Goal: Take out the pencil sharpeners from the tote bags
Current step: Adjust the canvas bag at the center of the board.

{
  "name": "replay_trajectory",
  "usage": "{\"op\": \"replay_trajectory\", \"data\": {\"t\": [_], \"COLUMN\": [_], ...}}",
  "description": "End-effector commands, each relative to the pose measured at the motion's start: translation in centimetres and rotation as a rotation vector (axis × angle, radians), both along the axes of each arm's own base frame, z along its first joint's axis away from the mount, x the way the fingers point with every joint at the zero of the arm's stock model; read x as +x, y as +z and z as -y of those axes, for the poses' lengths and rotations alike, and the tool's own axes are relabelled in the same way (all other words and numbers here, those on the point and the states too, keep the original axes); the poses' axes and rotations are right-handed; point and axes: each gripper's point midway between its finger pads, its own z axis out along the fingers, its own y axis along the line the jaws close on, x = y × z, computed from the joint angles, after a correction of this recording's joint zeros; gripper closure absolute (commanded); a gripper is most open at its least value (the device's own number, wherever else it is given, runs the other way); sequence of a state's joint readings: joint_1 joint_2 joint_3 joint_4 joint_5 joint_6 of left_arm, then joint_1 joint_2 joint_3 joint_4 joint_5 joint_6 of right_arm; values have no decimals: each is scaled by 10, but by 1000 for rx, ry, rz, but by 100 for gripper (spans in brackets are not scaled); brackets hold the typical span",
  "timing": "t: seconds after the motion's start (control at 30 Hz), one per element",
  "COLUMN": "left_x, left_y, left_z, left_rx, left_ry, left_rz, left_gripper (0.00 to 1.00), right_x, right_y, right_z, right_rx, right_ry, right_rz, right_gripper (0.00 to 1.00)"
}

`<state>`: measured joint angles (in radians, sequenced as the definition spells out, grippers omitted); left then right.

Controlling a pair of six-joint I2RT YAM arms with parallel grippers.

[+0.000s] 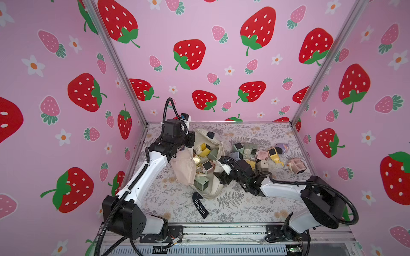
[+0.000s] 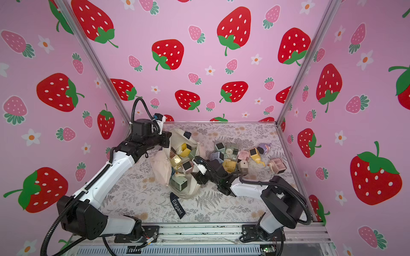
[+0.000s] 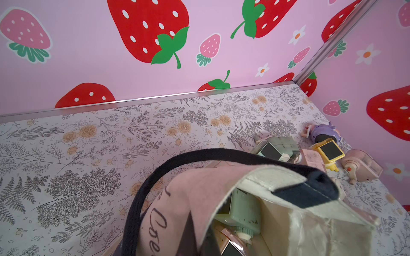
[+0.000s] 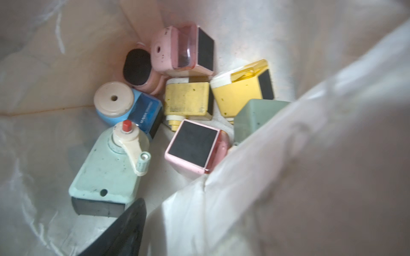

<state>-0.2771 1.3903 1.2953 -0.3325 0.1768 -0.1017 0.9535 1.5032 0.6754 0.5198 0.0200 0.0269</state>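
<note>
now, cream canvas tote bag with navy handles [image 1: 184, 168] lies mouth-open on floral-print table [image 1: 244, 206]. left gripper [image 1: 191, 141] clamped tight on tote's far rim cloth, rim raised. right gripper [image 1: 216, 176] at tote mouth; one dark finger [image 4: 124, 228] shows in wrist view, other behind cloth, so spread unclear; nothing seen held. small boxy pastel plastic pencil sharpeners [image 4: 187, 99] piled inside tote, among them mint-green crank sharpener [image 4: 106, 164] and pink dark-window sharpener [image 4: 195, 148]. second heap of sharpeners [image 1: 250, 153] on table, near tote on right arm's side.

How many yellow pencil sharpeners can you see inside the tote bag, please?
2, side by side in the tote bag: one yellow sharpener mid-pile, the other beside the sage sharpener. Folded fabric may hide more.
</note>
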Motion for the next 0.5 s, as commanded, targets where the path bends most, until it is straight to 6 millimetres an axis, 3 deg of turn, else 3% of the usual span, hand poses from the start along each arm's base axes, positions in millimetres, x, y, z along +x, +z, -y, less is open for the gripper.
{"op": "replay_trajectory", "data": {"t": [0.0, 0.23, 0.47], "left_x": [7, 7, 7], "left_y": [32, 32, 32], "left_z": [9, 9, 10], "left_rx": [-24, -26, -31], "left_ry": [-35, -36, -38], "left_rz": [93, 93, 91], "left_gripper": [100, 100, 100], "right_x": [21, 10, -8], "right_y": [32, 54, 72], "right_z": [30, 52, 49], "right_rx": [58, 158, 166], "right_ry": [-198, -243, -201], "right_rz": [79, 75, 102], "right_gripper": [19, 21, 23]}}
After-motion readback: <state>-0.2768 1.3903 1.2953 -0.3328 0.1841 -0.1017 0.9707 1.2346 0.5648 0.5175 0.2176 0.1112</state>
